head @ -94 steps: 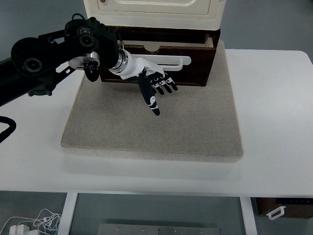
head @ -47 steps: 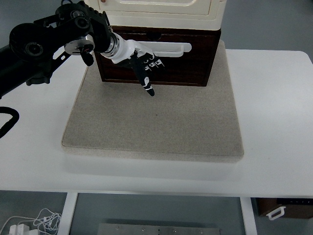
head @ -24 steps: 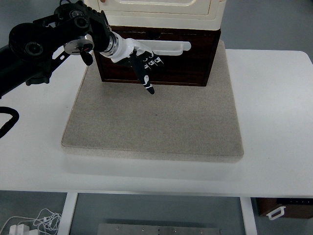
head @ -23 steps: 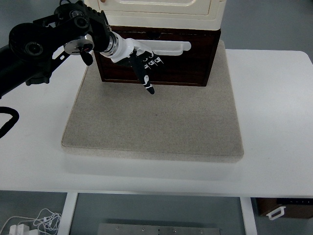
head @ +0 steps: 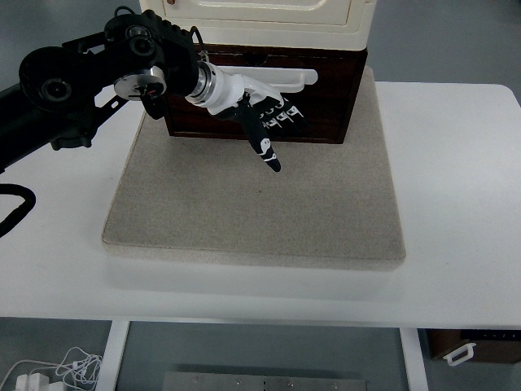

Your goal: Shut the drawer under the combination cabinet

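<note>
The drawer (head: 260, 98) is seen at twelve o'clock on the grey mat (head: 252, 204), its dark wooden front sitting flush with the brown base under the cream combination cabinet (head: 260, 20). By the look of that flush front, the closing is judged done or all but done. The left robot hand (head: 264, 122) is held just in front of the drawer face, below the white handle (head: 281, 79), fingers (head: 267, 149) loosely spread and pointing down toward five o'clock, with nothing gripped. That open, flat posture suits a push rather than a pull, which is likely why no grasp on the handle is taken. Whether the fingertips are touching the wood cannot be told. The black arm (head: 73, 90) is brought in from nine o'clock, across the white tabletop (head: 456, 204). The right arm is not in view. A final nudge, or a clean withdrawal, is judged the likely call.
</note>
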`<state>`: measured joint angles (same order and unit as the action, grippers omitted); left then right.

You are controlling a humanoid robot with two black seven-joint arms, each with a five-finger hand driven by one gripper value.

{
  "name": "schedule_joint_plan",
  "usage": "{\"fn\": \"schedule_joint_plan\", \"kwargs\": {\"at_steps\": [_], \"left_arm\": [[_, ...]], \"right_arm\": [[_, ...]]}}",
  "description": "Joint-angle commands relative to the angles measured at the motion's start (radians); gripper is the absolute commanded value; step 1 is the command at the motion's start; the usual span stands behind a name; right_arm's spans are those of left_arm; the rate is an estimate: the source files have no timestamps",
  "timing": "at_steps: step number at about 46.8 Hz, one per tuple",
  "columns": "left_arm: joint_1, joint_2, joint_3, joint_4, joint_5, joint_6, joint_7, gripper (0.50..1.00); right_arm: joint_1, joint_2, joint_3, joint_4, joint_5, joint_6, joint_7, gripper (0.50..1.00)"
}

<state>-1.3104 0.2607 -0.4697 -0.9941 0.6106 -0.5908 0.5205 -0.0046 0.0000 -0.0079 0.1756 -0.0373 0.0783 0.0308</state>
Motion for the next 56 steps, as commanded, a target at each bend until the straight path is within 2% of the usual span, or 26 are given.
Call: {"fn": "schedule_joint_plan", "kwargs": {"at_steps": [1, 8, 16, 24, 30, 36, 46, 56], "left_arm": [[0.003, -0.014, -0.046, -0.006, -0.051, -0.006, -0.013, 0.996], [0.007, -0.047, -0.180, -0.006, -0.135, -0.020, -0.043, 0.996], [0.026, -0.081, -0.340, -0.006, -0.176, -0.020, -0.118, 0.999], [0.034, -0.080, -0.486, -0.006, -0.239, -0.020, -0.226, 0.996], [0.034, -0.074, -0.570, 0.003, -0.269, -0.020, -0.326, 0.996], [0.034, -0.078, -0.691, 0.021, -0.270, -0.020, -0.387, 0.994], [0.033, -0.074, -0.813, 0.074, -0.276, 0.097, -0.523, 0.996], [0.028, -0.063, -0.911, 0.153, -0.334, 0.195, -0.547, 0.994]], "right_arm": [[0.000, 0.000, 0.000, -0.001, 0.000, 0.000, 0.000, 0.952], [0.000, 0.000, -0.001, -0.001, 0.000, 0.000, 0.000, 0.952], [0.000, 0.000, 0.000, -0.001, 0.000, 0.000, 0.000, 0.952], [0.000, 0.000, 0.000, -0.001, -0.001, 0.000, 0.000, 0.952], [0.000, 0.000, 0.000, 0.001, 0.000, 0.000, 0.000, 0.952], [0.000, 0.000, 0.000, -0.001, 0.000, 0.000, 0.000, 0.952], [0.000, 0.000, 0.000, -0.001, 0.000, 0.001, 0.000, 0.952], [0.000, 0.000, 0.000, 0.001, 0.000, 0.000, 0.000, 0.952]]}}
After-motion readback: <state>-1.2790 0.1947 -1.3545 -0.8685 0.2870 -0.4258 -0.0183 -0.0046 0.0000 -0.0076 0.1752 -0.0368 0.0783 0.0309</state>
